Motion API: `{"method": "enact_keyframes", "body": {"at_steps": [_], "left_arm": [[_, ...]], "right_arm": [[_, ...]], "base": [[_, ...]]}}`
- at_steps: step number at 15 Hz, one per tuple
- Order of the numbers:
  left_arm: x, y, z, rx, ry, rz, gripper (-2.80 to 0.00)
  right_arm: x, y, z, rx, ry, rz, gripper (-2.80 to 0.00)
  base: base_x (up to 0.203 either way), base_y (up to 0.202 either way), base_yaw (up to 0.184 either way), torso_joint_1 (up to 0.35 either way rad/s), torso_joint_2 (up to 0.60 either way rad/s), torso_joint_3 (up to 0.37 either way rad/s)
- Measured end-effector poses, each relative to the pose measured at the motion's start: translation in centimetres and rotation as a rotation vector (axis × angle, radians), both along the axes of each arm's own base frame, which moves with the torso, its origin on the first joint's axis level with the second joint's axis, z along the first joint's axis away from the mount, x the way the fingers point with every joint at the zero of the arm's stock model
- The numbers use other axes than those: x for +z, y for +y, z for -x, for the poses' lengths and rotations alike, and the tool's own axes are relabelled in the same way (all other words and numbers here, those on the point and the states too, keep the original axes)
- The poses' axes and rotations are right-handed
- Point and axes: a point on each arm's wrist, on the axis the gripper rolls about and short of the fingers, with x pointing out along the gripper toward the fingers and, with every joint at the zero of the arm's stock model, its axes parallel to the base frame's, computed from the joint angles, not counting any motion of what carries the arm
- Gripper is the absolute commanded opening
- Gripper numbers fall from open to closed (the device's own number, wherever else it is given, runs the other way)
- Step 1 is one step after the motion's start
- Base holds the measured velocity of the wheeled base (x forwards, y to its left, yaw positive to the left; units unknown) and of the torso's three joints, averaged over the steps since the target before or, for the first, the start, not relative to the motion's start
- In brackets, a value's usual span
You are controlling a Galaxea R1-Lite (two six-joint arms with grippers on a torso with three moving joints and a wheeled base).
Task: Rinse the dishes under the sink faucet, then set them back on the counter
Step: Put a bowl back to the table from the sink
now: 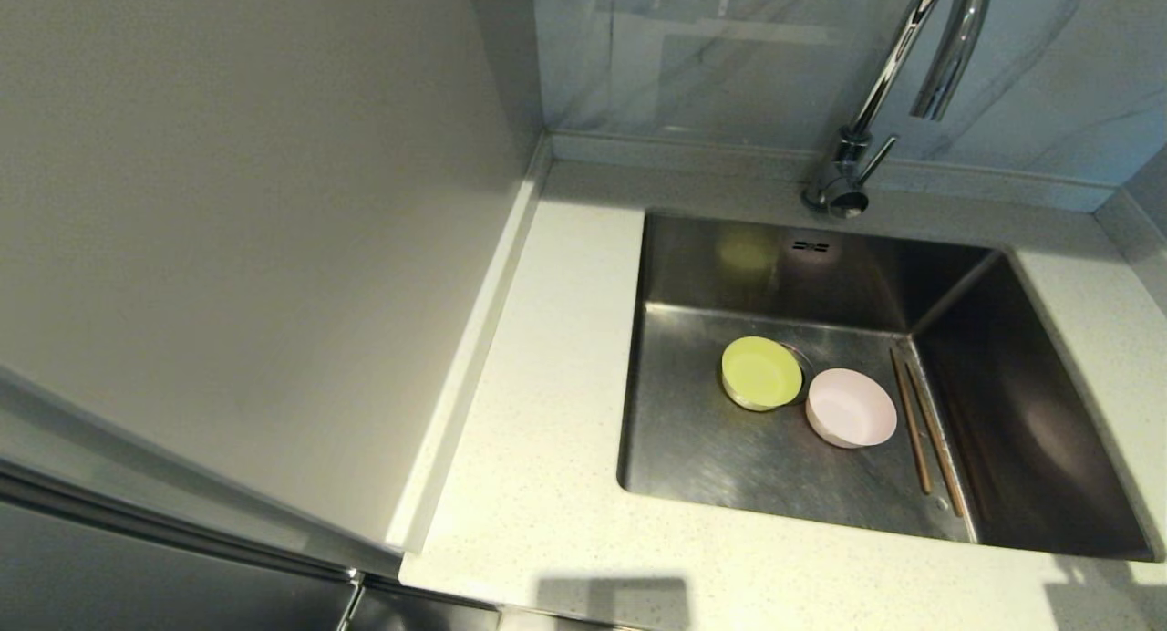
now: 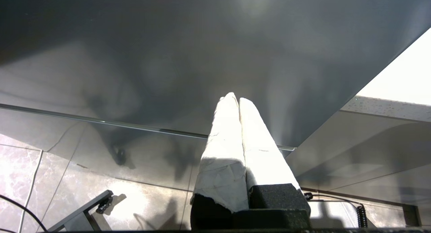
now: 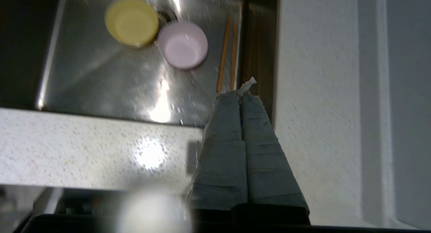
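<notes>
Head view and both wrist views. We see the sink, a rectangular basin of brushed stainless steel with scuffed, reflective walls, sunk into the desk, an off-white, finely speckled stone-like slab with a low raised back edge. At the basin's 12 o'clock stands the faucet, a tall chrome gooseneck with a curved spout and a thin lever at its base; two small overflow slots pierce the back wall just below it. On the basin floor the yellow-green bowl, small, round and smooth, sits near the centre, partly covering the round drain. The pink bowl, of like size and pale matt finish, lies just beside it at its 4 o'clock; we cannot tell whether the rims touch. The chopsticks, two thin brown wooden sticks, lie nearly parallel at the pink bowl's 3 o'clock, along the foot of the basin's right wall. The right tool, its fingers wrapped in creased tape, is closed with nothing between the pads and is poised above the desk's front edge, pointing toward the near ends of the chopsticks. The left tool, likewise tape-wrapped, is closed on nothing and parked off the desk's left front, facing a dark glossy panel.
</notes>
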Motion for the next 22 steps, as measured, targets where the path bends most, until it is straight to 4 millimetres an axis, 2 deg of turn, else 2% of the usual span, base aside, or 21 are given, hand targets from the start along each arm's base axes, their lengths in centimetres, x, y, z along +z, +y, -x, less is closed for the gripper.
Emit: {"method": "enact_keyframes", "body": {"at_steps": [2,5,7,10,17,22], "left_arm": [[0.0,0.0,0.0,0.000,0.000,0.000,-2.80],[0.0,0.0,0.0,0.000,0.000,0.000,-2.80],[0.0,0.0,0.0,0.000,0.000,0.000,-2.80],[0.0,0.0,0.0,0.000,0.000,0.000,-2.80],[0.0,0.0,0.0,0.000,0.000,0.000,-2.80],[0.0,0.0,0.0,0.000,0.000,0.000,-2.80]], "right_arm": [[2.0,-0.1,-1.8,-0.022,0.195,0.014,-2.80],[2.2,0.0,-4.5,0.003,0.486,0.008,-2.80],[1.9,0.0,-5.2,0.020,0.612,0.005,-2.80],[2.6,0.0,-5.1,0.044,0.742,-0.009,-2.80],[4.7,0.0,-9.2,0.087,0.745,0.000,-2.80],[4.8,-0.6,-12.8,0.103,0.682,0.079,-2.80]], "base": [[0.000,0.000,0.000,0.000,0.00,0.000],[0.000,0.000,0.000,0.000,0.00,0.000],[0.000,0.000,0.000,0.000,0.00,0.000],[0.000,0.000,0.000,0.000,0.00,0.000],[0.000,0.000,0.000,0.000,0.00,0.000],[0.000,0.000,0.000,0.000,0.00,0.000]]}}
